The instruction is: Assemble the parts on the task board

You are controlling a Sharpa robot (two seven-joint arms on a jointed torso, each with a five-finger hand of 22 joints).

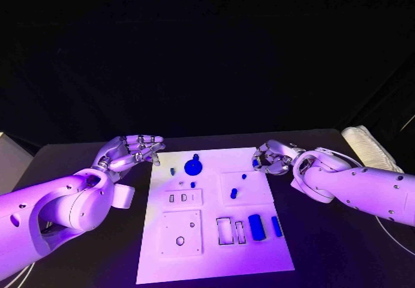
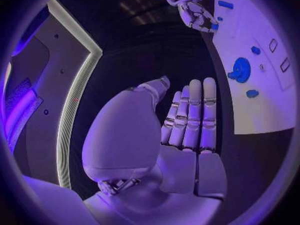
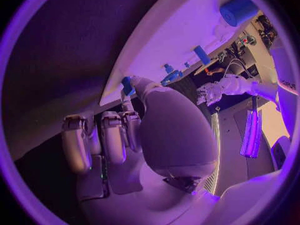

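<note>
- the bench is lying flat and matte black, with dark drapery hanging behind it.
- the task board, a smooth white rectangular plate, is sitting in the middle of the bench, its long sides running from the near edge toward the far edge.
- a round blue part is sitting near the board's far edge; a blue block and a slimmer blue piece are standing beside rectangular slots toward the board's right edge.
- a ribbed white bundle is lying at the bench's far right corner.
- the left hand is hovering just off the board's far left corner, its fingers lying straight and released, grasping nothing.
- the right hand is sitting at the board's far right corner, pinching a small blue part at its fingertips.
</note>
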